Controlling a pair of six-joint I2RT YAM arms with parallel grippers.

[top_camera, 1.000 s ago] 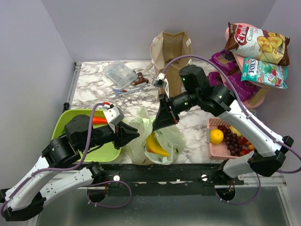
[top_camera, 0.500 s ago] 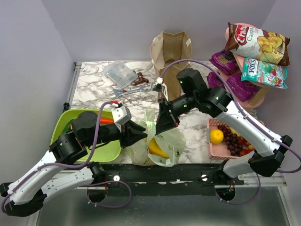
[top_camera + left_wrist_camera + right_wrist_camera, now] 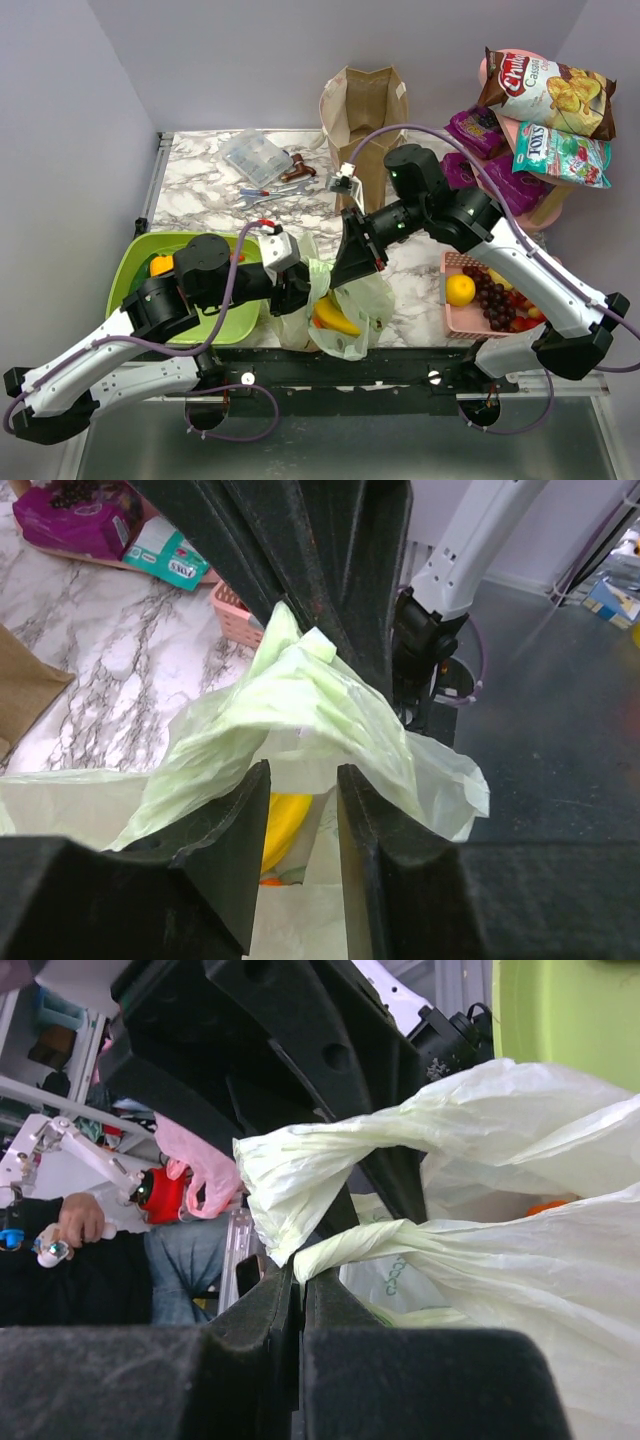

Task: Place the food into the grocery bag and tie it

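- The grocery bag point(image 3: 365, 295) sits at the near edge of the desk point(image 3: 200, 190), between the two arms. A bunch of yellow bananas point(image 3: 335, 320) shows through its thin plastic.
- The left tool point(image 3: 303, 775) is pressed against the bag's left side. Its jaws stand a narrow gap apart, with pale green film and banana yellow showing through the gap. Nothing looks pinched from here.
- The right tool point(image 3: 302, 1275) is closed almost flat on one twisted handle of the bag. Part of the same handle loops over the left tool's fingers.
- A lime green tray point(image 3: 125, 275) lies to the left of the bag, under the left arm.
- To the right, a pink basket point(image 3: 455, 320) holds a round orange fruit point(image 3: 460, 289) and dark grapes point(image 3: 492, 300).
- Farther back lies a clear plastic case point(image 3: 255, 155).
- A brown paper bag point(image 3: 365, 100) stands upright at the far edge, with a chips packet point(image 3: 545, 85) off to its right.
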